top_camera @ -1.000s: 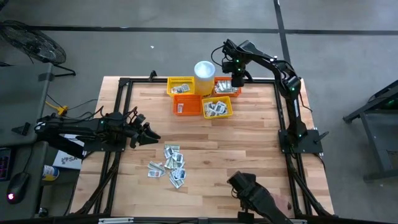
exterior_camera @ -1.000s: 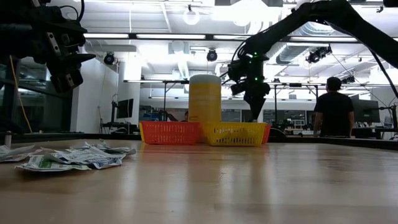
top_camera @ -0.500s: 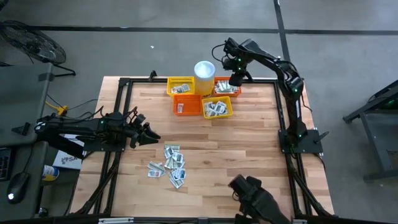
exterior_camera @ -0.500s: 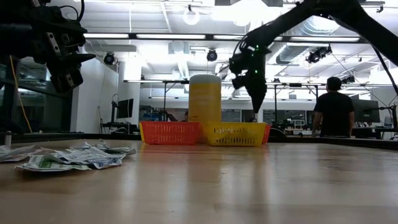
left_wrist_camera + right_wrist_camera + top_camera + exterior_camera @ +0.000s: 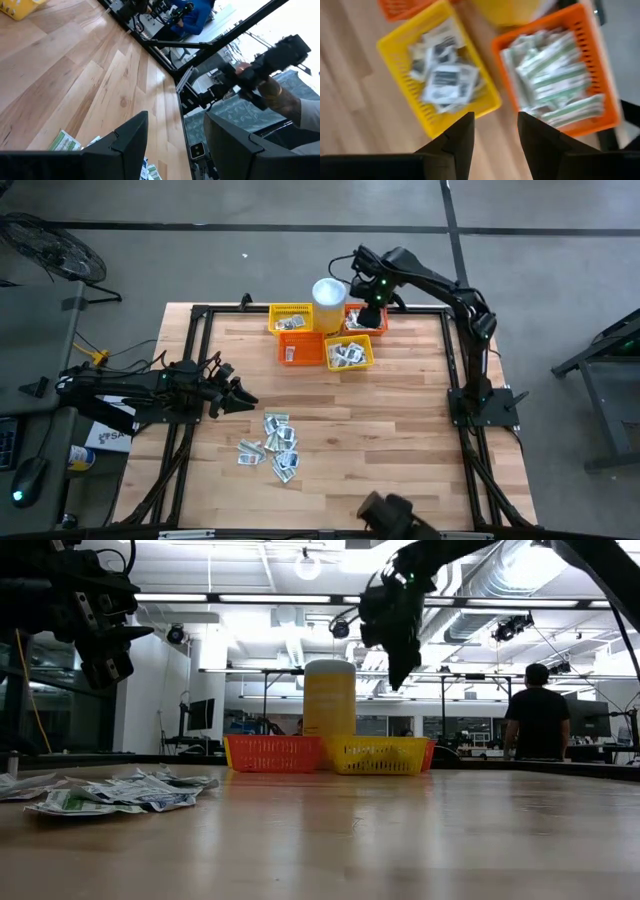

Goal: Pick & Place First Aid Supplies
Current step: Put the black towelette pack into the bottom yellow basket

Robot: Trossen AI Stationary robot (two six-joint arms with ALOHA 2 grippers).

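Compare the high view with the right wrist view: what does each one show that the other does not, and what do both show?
Only the high view shows the loose packets on the table and the left gripper, open beside that pile. Only the right wrist view shows the right gripper closely, open and empty. Both show the yellow basket of white sachets and the orange basket of green packets.

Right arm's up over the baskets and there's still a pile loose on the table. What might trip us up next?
1. The right tool hangs empty close to the white cup; swinging back toward the loose packets may clip it.
2. The packets overlap, so a grasp may lift several.
3. The left tool waits open beside the pile, in the right arm's likely path.
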